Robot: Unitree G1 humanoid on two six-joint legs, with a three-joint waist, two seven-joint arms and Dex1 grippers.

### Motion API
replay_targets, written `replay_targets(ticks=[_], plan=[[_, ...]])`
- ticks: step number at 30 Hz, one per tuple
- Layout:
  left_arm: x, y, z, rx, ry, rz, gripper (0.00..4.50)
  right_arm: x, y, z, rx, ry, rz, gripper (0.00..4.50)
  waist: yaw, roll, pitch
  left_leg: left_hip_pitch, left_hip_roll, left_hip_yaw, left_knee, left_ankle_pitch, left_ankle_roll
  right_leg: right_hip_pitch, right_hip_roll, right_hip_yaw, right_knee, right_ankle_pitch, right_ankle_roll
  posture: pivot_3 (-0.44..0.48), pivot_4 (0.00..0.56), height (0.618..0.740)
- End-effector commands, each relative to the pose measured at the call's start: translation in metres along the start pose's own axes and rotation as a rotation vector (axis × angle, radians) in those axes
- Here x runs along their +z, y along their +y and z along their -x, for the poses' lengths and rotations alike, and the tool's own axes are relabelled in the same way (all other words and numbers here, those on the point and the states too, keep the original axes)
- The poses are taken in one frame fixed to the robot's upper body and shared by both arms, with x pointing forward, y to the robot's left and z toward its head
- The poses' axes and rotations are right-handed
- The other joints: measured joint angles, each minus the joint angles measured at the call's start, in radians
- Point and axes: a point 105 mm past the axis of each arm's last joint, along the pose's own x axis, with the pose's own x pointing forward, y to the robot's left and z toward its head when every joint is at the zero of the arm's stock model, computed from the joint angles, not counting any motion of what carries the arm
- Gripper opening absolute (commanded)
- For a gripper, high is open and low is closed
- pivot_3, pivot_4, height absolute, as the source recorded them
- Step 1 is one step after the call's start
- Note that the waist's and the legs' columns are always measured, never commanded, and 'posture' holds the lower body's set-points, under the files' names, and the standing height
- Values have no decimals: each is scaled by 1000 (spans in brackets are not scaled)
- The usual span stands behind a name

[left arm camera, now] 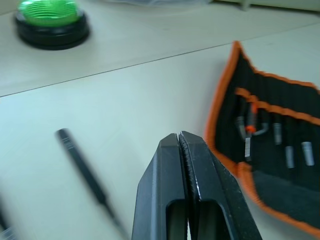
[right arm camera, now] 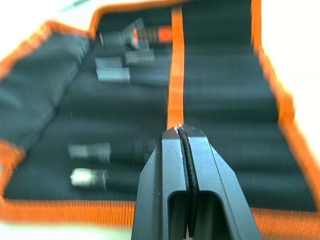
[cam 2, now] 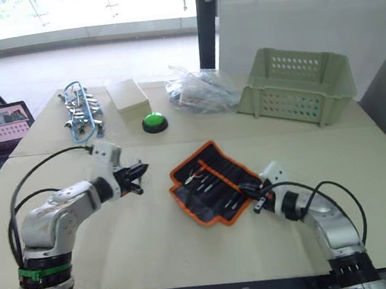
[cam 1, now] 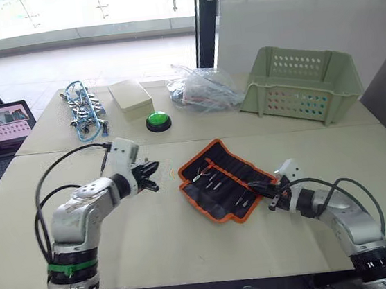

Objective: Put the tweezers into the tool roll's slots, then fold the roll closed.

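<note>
Beside tool roll point(cam 1: 219, 178), loose tweezers.

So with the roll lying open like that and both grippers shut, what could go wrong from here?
1. One of the tweezers lies loose on the table, outside the tool roll. Folding now would probably leave it out.
2. The right gripper hangs shut over the roll's orange strip. A push from there might drag the fabric and shift the tweezers already slotted.
3. The left gripper is shut. It must open first, and the slim loose piece lies flat, so a grasp may slip.
</note>
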Motion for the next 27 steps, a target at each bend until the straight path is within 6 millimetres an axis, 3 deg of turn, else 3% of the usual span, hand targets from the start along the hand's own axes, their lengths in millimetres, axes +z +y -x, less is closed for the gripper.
replay_targets(ticks=[1, 4, 11, 12, 16, 21, 27], plan=[[9, 44, 31, 196, -81, -4, 54, -17, -3, 3, -6, 69, 0, 0, -4, 0, 0, 0, 0, 0, 0, 0, 0, 0, 0, 0, 0, 0, 0, 0, 150, 740], [-6, 86, 65, 387, -89, 45, 54, -21, -3, 3, -1, 78, -2, 0, -4, 0, 0, 1, 0, 0, 0, 0, 0, 1, 0, 0, 1, 0, 0, 0, 150, 740], [-28, 126, 94, 580, -124, 110, 54, -23, -3, -1, 18, 78, 9, 0, 3, -2, -1, 3, 0, 0, 2, 0, 0, 1, 0, 0, 5, 0, 0, 0, 150, 740], [-29, 128, 93, 583, -129, 111, 602, -23, -3, -2, 20, 76, 11, 0, 3, -2, -1, 3, 0, 0, 3, 0, 0, 2, 0, 0, 6, 0, 0, 0, 150, 740], [-41, 133, 80, 582, -125, 131, 1848, -22, -3, -4, 28, 72, 14, 0, 0, -2, -1, 4, 0, 0, 3, 0, 0, 2, 0, 0, 7, 0, 0, 0, 150, 740], [-49, 130, 43, 513, -91, 116, 3515, -21, -2, -8, 39, 69, 19, 0, -2, -2, -1, 4, 0, 0, 5, 0, 0, 2, 0, 0, 9, 0, 0, 0, 150, 740], [-33, 129, 10, 498, -108, 87, 3515, -18, -3, -10, 37, 66, 21, 0, -6, -2, -1, 4, 0, 0, 6, 0, 0, 1, 1, 0, 12, 0, 0, 0, 150, 740]])
